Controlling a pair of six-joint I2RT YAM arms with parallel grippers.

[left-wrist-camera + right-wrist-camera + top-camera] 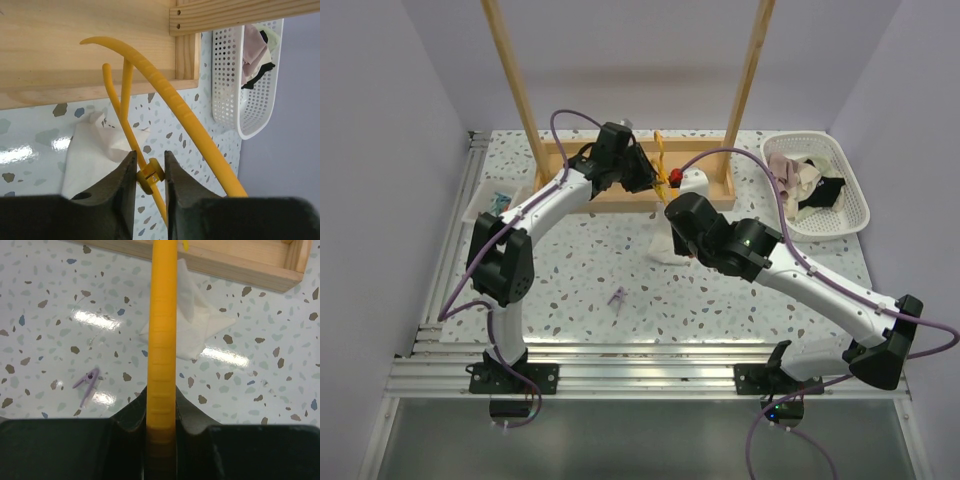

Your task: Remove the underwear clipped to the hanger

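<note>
The yellow-orange hanger (pixel 660 160) hangs between my two grippers above the table by the wooden rack. My left gripper (pixel 646 176) is shut on a small yellow clip (pixel 150 175) on the hanger's thin bar (pixel 125 115); no fabric shows in that clip. My right gripper (pixel 673 236) is shut on a thick arm of the hanger (pixel 162 340). The white underwear (pixel 663 248) lies limp and wrinkled on the table below the hanger. It also shows in the left wrist view (pixel 95 152) and in the right wrist view (pixel 200 325). I cannot tell whether any clip still holds it.
The wooden rack base (pixel 582 196) and its two tall posts (pixel 516 80) stand at the back. A white slotted basket (pixel 818 234) with cloths sits at the right. A purple clothespin (pixel 617 297) lies on the table in front. A small red object (pixel 676 178) sits at the end of the purple cable on my right arm.
</note>
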